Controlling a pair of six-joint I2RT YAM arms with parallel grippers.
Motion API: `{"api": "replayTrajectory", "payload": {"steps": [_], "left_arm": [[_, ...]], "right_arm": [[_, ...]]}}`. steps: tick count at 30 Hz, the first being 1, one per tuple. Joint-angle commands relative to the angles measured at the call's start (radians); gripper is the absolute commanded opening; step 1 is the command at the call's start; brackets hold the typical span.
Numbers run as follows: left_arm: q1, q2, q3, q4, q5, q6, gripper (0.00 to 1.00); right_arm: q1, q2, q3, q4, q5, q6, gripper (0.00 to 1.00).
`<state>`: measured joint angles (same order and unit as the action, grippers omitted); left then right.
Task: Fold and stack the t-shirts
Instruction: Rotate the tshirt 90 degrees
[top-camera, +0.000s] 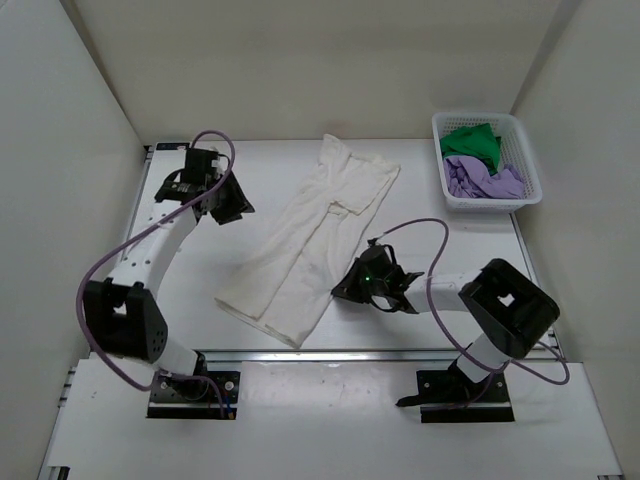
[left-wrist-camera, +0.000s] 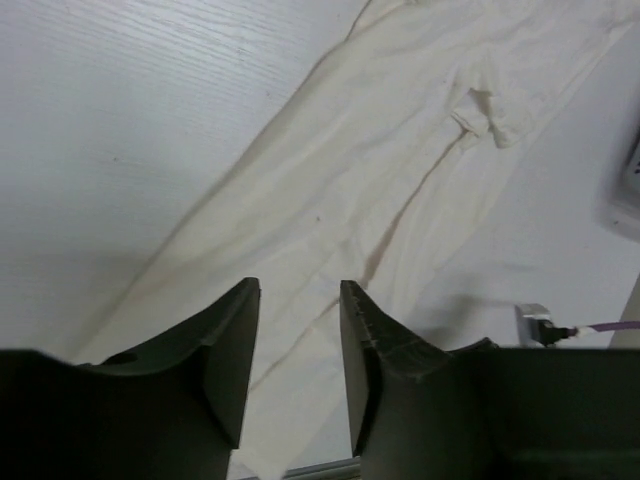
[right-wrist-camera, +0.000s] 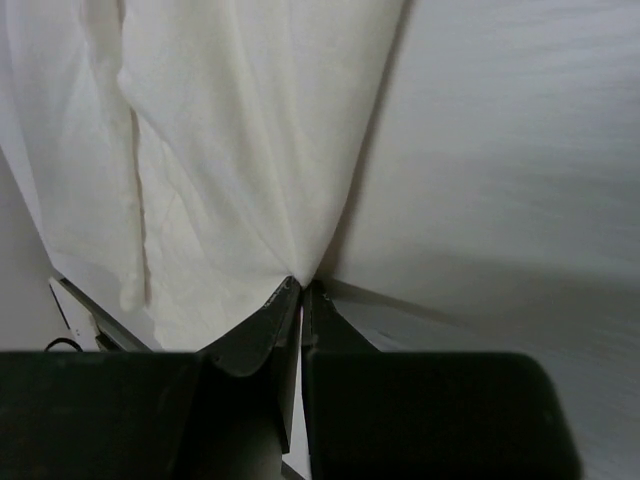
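**Q:** Where are the shirts?

**A:** A white lattice basket (top-camera: 490, 202) stands at the far right of the table (top-camera: 470, 240). Inside it are the green t-shirt (top-camera: 472, 140) and, nearer the camera, the lavender t-shirt (top-camera: 480, 180). The cream-white t-shirt (top-camera: 310, 240) lies flat on the table to the left of the basket. It forms a long, narrow, slanted band that runs away from the basket toward the near edge.

**Q:** What are the arms doing?

**A:** The right gripper (top-camera: 345, 288) sits nearer than the basket and to its left. Its jaws are pressed together on the cream shirt's right edge, and the cloth rises to a small peak at the tips (right-wrist-camera: 300, 285). The left gripper (top-camera: 232, 208) is far to the basket's left, beyond the shirt. Its jaws stand apart with nothing between them (left-wrist-camera: 300, 290).

**Q:** Which step is this?

**A:** It looks like the first shirt is mid-fold. The sides seem already turned in, and no stack has been started.

**Q:** What does the next move need?

**A:** Probably a release of the shirt's edge by the right gripper. That gripper would then back away, so the thin cloth stays flat on the table without bunching or slipping out of place.
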<state>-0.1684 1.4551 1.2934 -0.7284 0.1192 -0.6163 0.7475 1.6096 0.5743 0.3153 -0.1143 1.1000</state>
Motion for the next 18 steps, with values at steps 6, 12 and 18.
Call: {"api": "replayTrajectory", "payload": {"steps": [6,12,18], "left_arm": [[-0.055,0.241,0.152,0.128,0.027,0.137,0.65],[-0.088,0.413,0.211,0.198,0.045,0.191,0.69],[-0.117,0.602,0.389,0.164,0.074,0.282,0.74]], "right_arm": [[-0.129,-0.184,-0.108,-0.154,-0.134,-0.126,0.03],[-0.183,-0.278,-0.085,-0.294,-0.139,-0.230,0.23],[-0.270,-0.346,-0.053,-0.387,-0.240,-0.330,0.32]]}}
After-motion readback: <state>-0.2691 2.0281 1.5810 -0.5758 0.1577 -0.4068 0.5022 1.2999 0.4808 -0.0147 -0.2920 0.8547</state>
